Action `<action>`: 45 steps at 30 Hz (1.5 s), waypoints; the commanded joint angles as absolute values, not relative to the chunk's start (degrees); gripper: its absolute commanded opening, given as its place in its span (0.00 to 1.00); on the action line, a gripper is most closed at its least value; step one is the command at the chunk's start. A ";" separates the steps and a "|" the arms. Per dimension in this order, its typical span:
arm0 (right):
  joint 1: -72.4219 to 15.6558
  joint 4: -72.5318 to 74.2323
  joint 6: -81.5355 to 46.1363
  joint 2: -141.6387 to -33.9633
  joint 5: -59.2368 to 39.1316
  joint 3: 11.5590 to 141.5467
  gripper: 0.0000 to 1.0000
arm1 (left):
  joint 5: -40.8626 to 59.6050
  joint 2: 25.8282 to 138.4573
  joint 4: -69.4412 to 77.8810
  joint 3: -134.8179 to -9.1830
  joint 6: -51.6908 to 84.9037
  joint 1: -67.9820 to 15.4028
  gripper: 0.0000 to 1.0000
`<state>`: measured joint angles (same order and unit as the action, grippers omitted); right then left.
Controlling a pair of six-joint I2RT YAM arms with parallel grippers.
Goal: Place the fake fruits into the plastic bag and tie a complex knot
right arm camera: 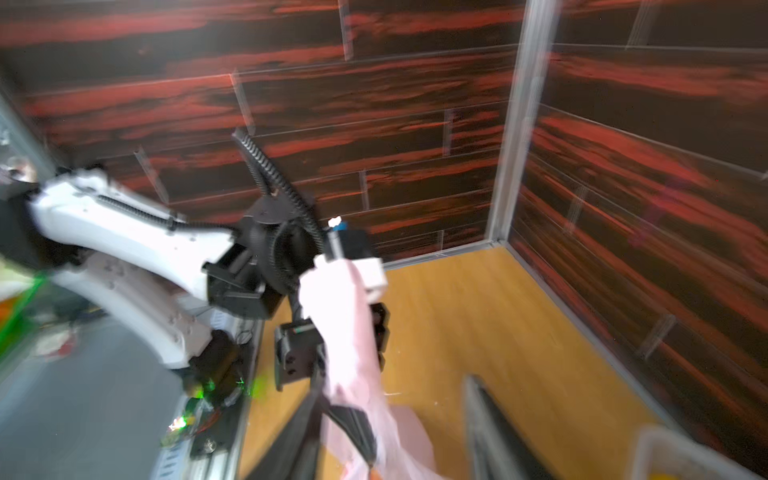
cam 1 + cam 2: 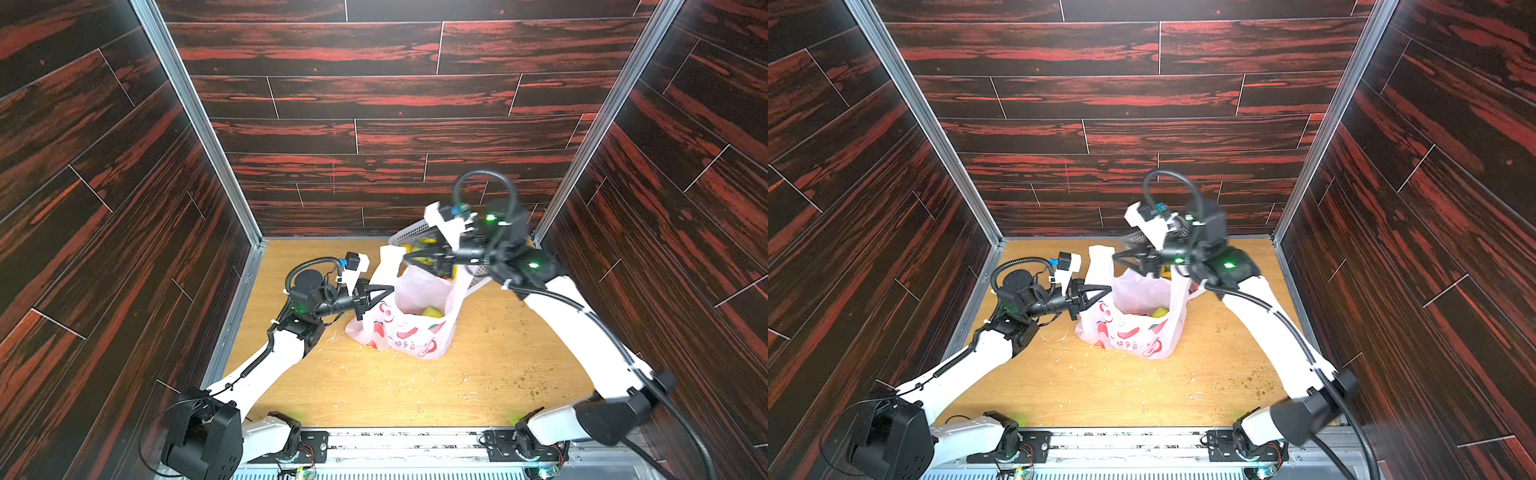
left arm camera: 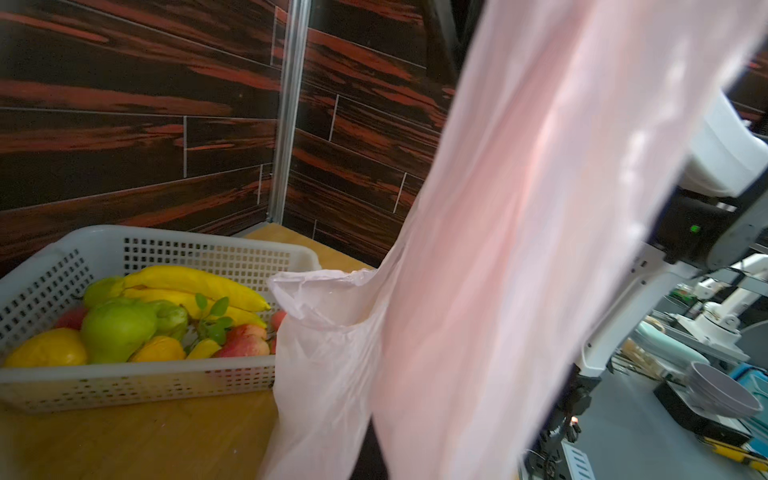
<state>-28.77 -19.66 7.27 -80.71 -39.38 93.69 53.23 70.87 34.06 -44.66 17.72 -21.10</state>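
Pinching the bag [image 2: 415,332] rim, the left gripper [image 2: 390,288] is propping it open; the right gripper [image 2: 409,257], jaws spread, is risking snagging a strap [image 2: 388,261] and toppling it.

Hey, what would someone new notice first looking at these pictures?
The pale-pink plastic bag with red fruit prints stands mid-table, gripped on its left by the shut left end effector. The right end effector hangs open over its mouth. Behind, in the far right corner, a white perforated basket holds bananas and other fake fruits.
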 commanded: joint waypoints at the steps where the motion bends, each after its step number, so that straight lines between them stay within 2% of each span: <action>1: -23.32 -18.16 6.06 -71.60 -38.21 88.17 0.72 | 50.92 69.04 34.30 -44.06 17.49 -21.13 0.00; 5: -13.96 -12.16 3.43 -61.46 -39.31 75.98 0.88 | 50.35 68.91 33.77 -43.95 17.57 -21.18 0.00; 7: -8.76 -8.23 1.26 -56.83 -42.07 69.41 0.92 | 50.01 68.73 33.33 -43.92 17.51 -21.18 0.00; 12: -0.39 5.90 -3.47 -48.90 -54.44 52.52 0.94 | 49.51 68.16 31.76 -43.86 16.80 -21.16 0.00; 17: -0.18 26.79 -6.26 -48.07 -56.58 36.85 0.94 | 49.30 67.68 31.32 -43.98 16.65 -21.18 0.00; 26: -0.34 42.14 -10.19 -57.38 -58.89 33.35 0.94 | 49.13 67.75 30.85 -44.17 16.61 -21.20 0.00; 45: -6.57 55.45 -13.80 -70.41 -57.48 34.79 0.94 | 49.48 67.63 30.08 -44.65 16.62 -21.18 0.00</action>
